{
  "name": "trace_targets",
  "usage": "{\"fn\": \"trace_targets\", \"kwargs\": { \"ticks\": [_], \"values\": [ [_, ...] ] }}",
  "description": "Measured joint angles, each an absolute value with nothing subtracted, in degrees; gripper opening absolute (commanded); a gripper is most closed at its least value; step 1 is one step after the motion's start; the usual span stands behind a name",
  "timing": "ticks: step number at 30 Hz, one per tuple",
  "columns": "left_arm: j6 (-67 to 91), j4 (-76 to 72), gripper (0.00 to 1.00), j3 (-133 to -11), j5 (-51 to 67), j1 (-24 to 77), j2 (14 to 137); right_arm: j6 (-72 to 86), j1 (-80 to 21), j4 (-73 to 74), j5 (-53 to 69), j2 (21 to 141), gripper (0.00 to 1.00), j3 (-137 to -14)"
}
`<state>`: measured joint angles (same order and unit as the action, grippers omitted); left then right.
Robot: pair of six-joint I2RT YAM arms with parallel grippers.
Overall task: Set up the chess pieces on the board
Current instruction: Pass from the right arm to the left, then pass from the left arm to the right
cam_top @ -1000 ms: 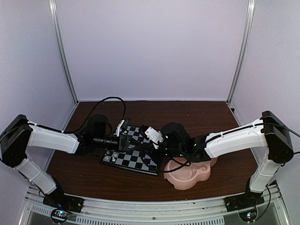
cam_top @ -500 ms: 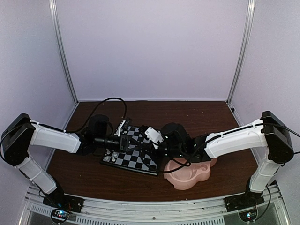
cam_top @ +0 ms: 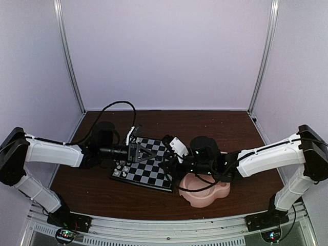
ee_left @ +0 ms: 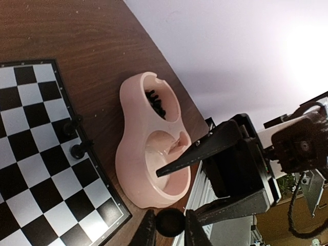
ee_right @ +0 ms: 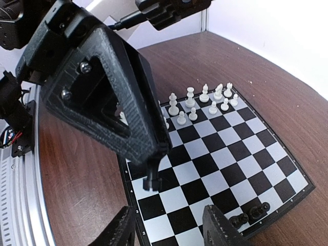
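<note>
The board lies between both arms, seen also from above. White chess pieces stand in two rows at its far edge. Two black ones stand at its near right edge, and show again in the left wrist view. My left gripper is shut on a black piece, which hangs over the board's left side. My right gripper is open and empty, a little back from that piece. From above, the left gripper and right gripper nearly meet.
A pink double-bowl dish sits on the brown table just off the board's right edge, also visible from above. Several black pieces lie in its far bowl. A black cable loops behind the left arm.
My left gripper closed on the black piece and drew back slightly to the left. My right gripper opened and drew back to the right, toward the dish.
</note>
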<state>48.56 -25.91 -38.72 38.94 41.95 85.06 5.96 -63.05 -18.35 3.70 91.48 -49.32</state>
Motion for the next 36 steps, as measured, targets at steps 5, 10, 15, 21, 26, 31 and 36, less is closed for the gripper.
{"fn": "trace_targets", "kwargs": {
  "ticks": [5, 10, 15, 21, 26, 31, 36],
  "values": [
    [48.8, -28.0, 0.04, -38.6, 38.8, 42.0, 81.2, 5.7, -63.3, -24.5, 4.1, 86.6, 0.5, -44.8],
    [52.3, -37.1, 0.04, -35.1, 38.6, 42.0, 81.0, 3.2, -65.5, -27.4, 1.7, 86.0, 0.5, -44.1],
    [56.1, -44.8, 0.03, -33.7, 38.9, 42.0, 83.7, -3.3, -69.6, -35.3, -2.7, 83.8, 0.57, -39.7],
    [59.7, -50.8, 0.03, -33.7, 40.7, 42.0, 87.9, -16.1, -72.3, -55.7, -5.0, 86.9, 0.59, -29.5],
    [61.5, -53.2, 0.03, -33.7, 41.9, 42.0, 88.8, -23.8, -73.3, -69.7, -9.7, 94.6, 0.67, -26.0],
    [62.7, -55.1, 0.03, -34.2, 42.7, 43.2, 90.2, -25.7, -73.5, -70.6, -12.5, 92.4, 0.6, -25.8],
    [63.5, -56.6, 0.03, -35.0, 43.8, 44.8, 92.6, -27.0, -73.5, -69.3, -14.2, 88.9, 0.54, -26.8]
  ]
}}
